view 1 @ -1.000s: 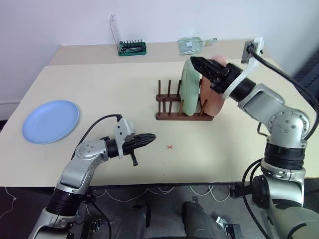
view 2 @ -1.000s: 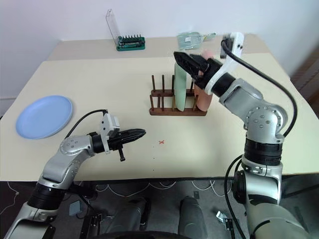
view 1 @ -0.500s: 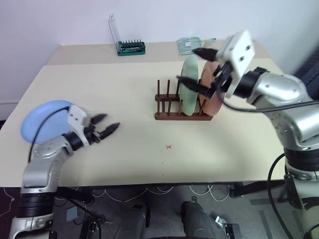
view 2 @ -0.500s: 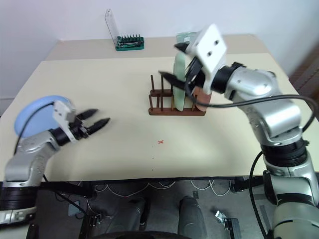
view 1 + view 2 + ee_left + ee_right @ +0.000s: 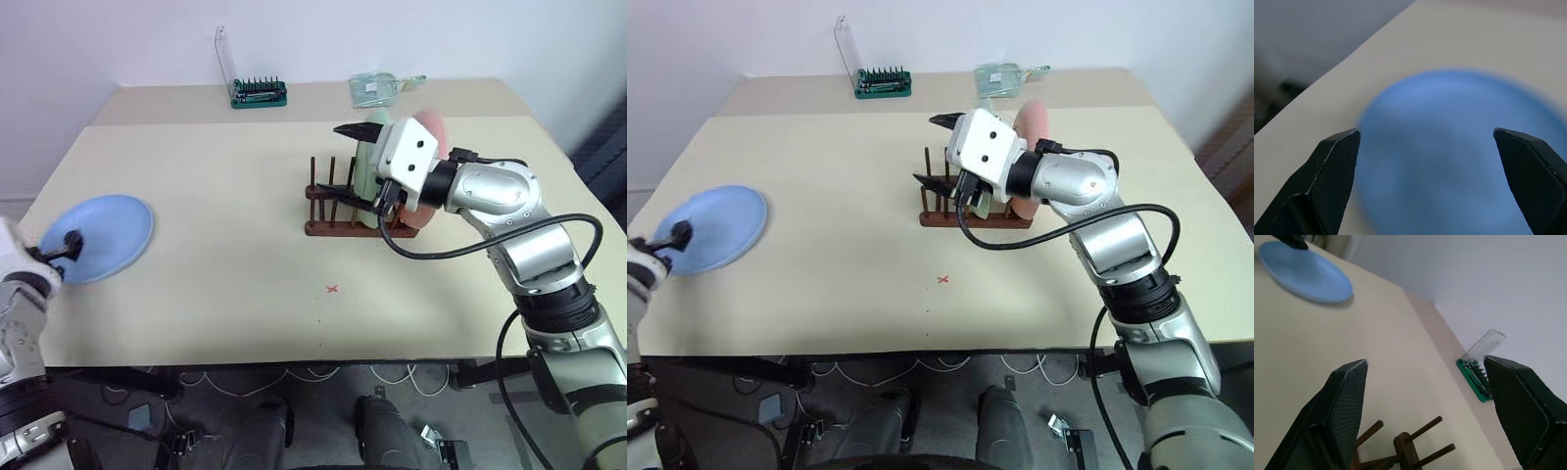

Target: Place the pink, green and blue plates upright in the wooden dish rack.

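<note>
Left wrist view showed the left gripper (image 5: 1427, 147) spread wide before the blue plate (image 5: 100, 236), lying flat far left of the wooden dish rack (image 5: 338, 208). Pink plate (image 5: 428, 132) and green plate (image 5: 368, 162) stood racked; right gripper (image 5: 345, 162) was open. Next: grasping blue's rim.

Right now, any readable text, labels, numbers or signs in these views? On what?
No readable words or numbers.
Table: a small red "x" mark.
Green tool tray: any print too small to read.
Clear packet at the far edge: any print too small to read.
Plates and rack: plain.
</note>
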